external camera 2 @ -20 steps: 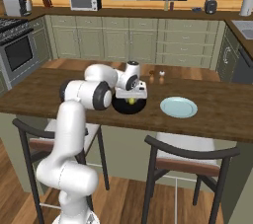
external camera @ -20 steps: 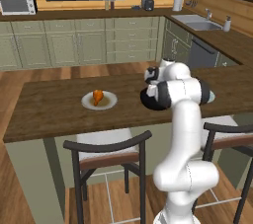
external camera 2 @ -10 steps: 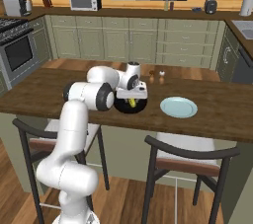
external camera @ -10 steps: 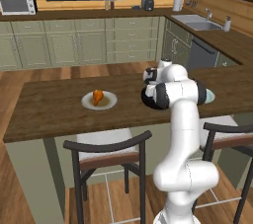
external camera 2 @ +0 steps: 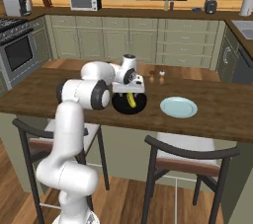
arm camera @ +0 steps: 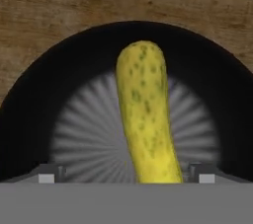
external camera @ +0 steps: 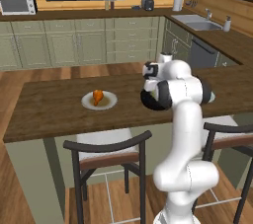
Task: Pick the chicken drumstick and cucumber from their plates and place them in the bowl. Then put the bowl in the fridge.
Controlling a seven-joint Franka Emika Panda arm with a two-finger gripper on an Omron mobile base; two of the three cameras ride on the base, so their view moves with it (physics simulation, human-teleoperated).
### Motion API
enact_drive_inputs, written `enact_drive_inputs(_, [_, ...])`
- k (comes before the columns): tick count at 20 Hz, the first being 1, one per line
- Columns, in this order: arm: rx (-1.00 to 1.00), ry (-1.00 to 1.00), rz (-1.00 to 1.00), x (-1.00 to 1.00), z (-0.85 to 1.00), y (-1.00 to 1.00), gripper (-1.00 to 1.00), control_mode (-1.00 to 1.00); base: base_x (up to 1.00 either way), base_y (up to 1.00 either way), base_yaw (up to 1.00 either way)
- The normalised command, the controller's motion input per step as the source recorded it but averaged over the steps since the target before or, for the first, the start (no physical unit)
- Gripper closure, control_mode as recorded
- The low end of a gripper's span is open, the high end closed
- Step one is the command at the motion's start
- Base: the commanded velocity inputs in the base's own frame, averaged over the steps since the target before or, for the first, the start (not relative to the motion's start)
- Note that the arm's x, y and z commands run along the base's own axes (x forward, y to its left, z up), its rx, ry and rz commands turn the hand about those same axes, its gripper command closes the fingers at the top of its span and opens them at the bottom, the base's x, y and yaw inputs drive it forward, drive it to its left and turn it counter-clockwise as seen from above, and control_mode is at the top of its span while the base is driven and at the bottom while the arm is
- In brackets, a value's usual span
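Now cucumber inside bowl

Arm: glossy white, built of thick rounded tubular segments, rising from the lower right of the left base frame and the lower left of the right base frame. Bulbous white elbow housings; dark grey to black bands and end caps at the joints (one round dark cap faces out at centre left of the right base frame). Hand section white with a dark face. Pincer: two small grey block-shaped tips at the bottom edge of the hand frame.
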Motion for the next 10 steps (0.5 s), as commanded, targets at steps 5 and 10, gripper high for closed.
enact_drive_inputs(5, [0.00,-0.08,-0.07,-0.80,0.54,0.60,-1.00,-1.00,0.00,0.00,0.00])
enact_drive_inputs(10, [0.00,-0.07,-0.16,-0.83,0.27,0.84,-1.00,-1.00,0.00,0.00,0.00])
